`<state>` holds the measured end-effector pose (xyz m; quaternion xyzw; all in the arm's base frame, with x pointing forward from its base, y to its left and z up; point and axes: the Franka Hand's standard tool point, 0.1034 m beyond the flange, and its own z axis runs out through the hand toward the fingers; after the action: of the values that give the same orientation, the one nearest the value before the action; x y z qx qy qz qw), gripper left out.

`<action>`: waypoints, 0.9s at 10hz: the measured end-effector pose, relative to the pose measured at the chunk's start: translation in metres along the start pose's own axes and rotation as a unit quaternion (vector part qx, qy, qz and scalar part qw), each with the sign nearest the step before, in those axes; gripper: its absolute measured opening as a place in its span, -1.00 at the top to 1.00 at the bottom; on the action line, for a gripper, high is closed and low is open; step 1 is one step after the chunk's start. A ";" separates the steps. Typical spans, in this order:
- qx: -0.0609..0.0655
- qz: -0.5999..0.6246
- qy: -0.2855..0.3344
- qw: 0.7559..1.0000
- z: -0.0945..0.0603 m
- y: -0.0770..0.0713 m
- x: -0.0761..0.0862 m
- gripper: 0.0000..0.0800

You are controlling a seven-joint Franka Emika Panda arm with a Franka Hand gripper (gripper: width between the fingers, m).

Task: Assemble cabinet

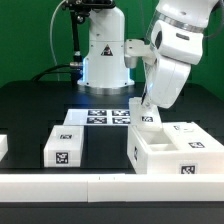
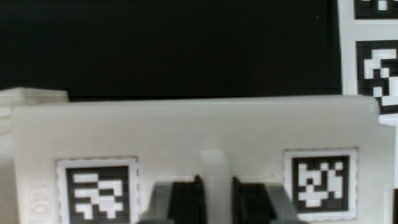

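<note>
Two fingers (image 2: 175, 200) of the hand (image 2: 210, 186) straddle the handle of a white panel at the cabinet box (image 1: 178, 150), which stands on the desk (image 1: 30, 110) at the exterior view's right; they pinch the handle, so grasping seems done, calling next for fitting the panel to the box.

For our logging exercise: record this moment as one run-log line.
step: cabinet assembly | fingers: gripping handle of tagged white panel | other tagged white piece: lying apart from box

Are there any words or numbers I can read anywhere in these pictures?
Barely: faint embossed digits, perhaps 140, show on the white panel in the wrist view.
Otherwise only black-and-white square pattern tags, which carry no text, on the cabinet box, the white panel, the white block and the marker board.
</note>
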<state>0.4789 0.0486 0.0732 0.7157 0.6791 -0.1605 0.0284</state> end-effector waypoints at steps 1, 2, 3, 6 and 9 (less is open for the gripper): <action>-0.011 -0.010 0.005 1.000 -0.001 0.004 0.000 0.84; -0.014 -0.009 0.007 1.000 0.000 0.003 0.000 0.84; -0.014 -0.008 0.007 1.000 0.000 0.003 0.000 0.84; -0.014 -0.010 0.007 1.000 0.001 0.003 -0.001 0.84; -0.016 -0.060 0.014 0.998 0.002 0.019 -0.017 0.84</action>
<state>0.4963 0.0301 0.0727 0.6754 0.7236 -0.1411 0.0204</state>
